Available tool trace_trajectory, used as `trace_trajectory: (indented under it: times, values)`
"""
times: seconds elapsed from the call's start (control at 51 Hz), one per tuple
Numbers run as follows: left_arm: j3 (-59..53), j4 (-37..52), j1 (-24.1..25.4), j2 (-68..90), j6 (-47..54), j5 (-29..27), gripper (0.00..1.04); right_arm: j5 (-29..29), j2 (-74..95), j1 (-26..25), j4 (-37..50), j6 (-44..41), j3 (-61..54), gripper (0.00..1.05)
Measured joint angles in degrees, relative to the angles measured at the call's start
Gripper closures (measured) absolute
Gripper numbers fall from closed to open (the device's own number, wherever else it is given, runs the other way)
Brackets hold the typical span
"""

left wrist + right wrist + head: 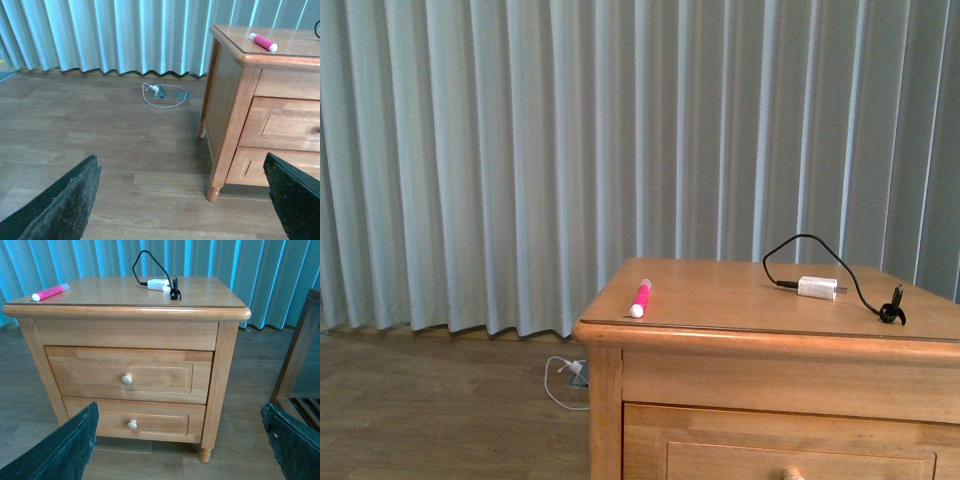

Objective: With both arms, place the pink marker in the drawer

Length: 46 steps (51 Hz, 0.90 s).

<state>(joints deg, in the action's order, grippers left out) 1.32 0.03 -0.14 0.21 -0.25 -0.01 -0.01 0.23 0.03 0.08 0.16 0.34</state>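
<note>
1. The cabinet point(125, 332) stands squarely ahead of the right gripper point(180, 407). The left gripper point(180, 165) sees it side-on, ahead and well apart.
2. The drawer point(165, 377), the upper of two, is shut. It faces the right gripper, straight ahead and a little above it.
3. Both grippers hang free, fingers spread wide, holding nothing and touching nothing.
4. The charger point(158, 284) and its black cable sit on the cabinet top, above and beyond the right gripper and well apart from the marker.
5. The marker point(641, 298) lies flat on the cabinet top, at the front corner on the left gripper's side, above and ahead of that gripper. Its white tip points toward the front edge. It looks light, stiff and smooth, and being round it will probably roll if nudged. The best hold is likely mid-barrel on the pink part, jaws set across its length, with a gentle pinch.
6. The knob point(127, 379) sits at the middle of the drawer front, nearest the right gripper. It is small and round, so a square pinch would likely be needed to pull without slipping.
</note>
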Motion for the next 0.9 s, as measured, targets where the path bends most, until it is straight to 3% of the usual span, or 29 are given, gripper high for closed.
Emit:
trace_trajectory:
  times: [0.903]
  values:
    - [0.0, 0.0, 0.0, 0.0, 0.0, 0.0, 0.06, 0.0, 0.0, 0.0, 0.0, 0.0, 0.0, 0.08]
